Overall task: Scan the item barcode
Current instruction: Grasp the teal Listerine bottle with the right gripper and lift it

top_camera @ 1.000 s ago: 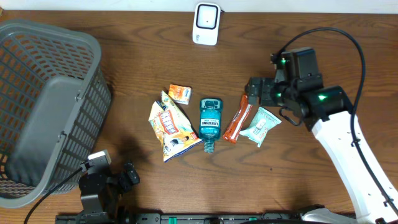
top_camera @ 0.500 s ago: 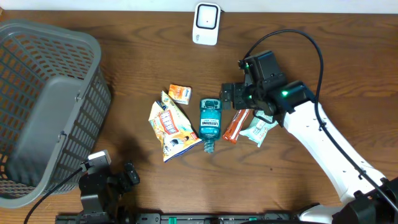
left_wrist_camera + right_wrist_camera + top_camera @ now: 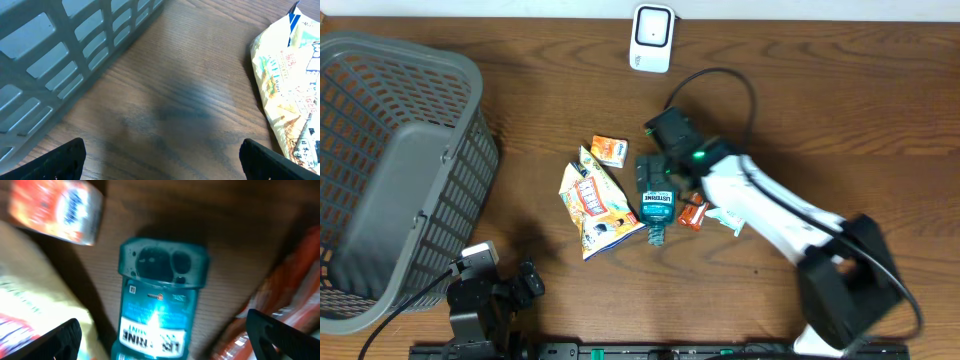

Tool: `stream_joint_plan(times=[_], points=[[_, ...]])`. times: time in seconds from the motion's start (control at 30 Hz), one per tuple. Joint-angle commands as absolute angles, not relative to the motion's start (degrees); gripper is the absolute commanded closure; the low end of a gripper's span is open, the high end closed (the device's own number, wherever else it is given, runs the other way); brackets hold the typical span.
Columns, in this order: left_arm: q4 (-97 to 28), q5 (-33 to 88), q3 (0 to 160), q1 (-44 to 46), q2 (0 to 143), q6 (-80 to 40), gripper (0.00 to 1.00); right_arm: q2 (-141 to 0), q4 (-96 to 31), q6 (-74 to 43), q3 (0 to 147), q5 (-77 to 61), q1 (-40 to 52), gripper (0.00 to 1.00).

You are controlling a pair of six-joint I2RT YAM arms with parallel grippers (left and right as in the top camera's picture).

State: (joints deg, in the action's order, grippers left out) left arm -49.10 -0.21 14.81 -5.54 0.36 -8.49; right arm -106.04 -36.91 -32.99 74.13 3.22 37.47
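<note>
The grey basket (image 3: 390, 150) fills the left side of the table (image 3: 840, 90). At the near edge beside it, the left gripper (image 3: 161, 159) sits with its fingers spread wide and nothing between them, in the same place as a second ago. Its camera looks along the basket wall towards the snack bag (image 3: 595, 205).

In the middle lies the cluster of goods. After the snack bag comes a small orange packet (image 3: 609, 151) on the far side. The teal mouthwash bottle (image 3: 658, 203) is next, lying flat with its cap pointing near. To its right are an orange stick packet (image 3: 693, 212) and a pale green pouch (image 3: 728, 218).

The change is in the right arm. A second ago it hung over the stick packet and the pouch; it has since swept left. The right gripper (image 3: 167, 332) now hovers above the far end of the bottle, fingers wide apart and holding nothing. That suggests the bottle is the item chosen for scanning. It is still untouched on the table, and the white scanner (image 3: 651, 38) stands well apart at the far edge. Picking up and presenting the barcode are both still to come.
</note>
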Motion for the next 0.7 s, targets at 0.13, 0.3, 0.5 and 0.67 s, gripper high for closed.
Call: stream_joint_plan(times=[0.13, 0.3, 0.5, 0.67], points=[[-51.8, -0.7, 13.9, -5.8, 0.3, -7.3, 0.02, -114.9, -43.1, -42.7, 85.6, 16.1, 42.2, 0.08], [-51.8, -0.7, 13.9, -5.8, 0.3, -7.3, 0.02, -117.8, -46.0, -45.5, 86.7, 19.2, 44.8, 0.09], [-51.8, -0.7, 13.9, -5.8, 0.3, -7.3, 0.02, -121.1, -45.9, -45.8, 86.7, 22.9, 46.7, 0.11], [-51.8, -0.7, 13.9, -5.8, 0.3, -7.3, 0.02, -123.0, -45.7, -46.7, 86.7, 23.9, 46.4, 0.12]])
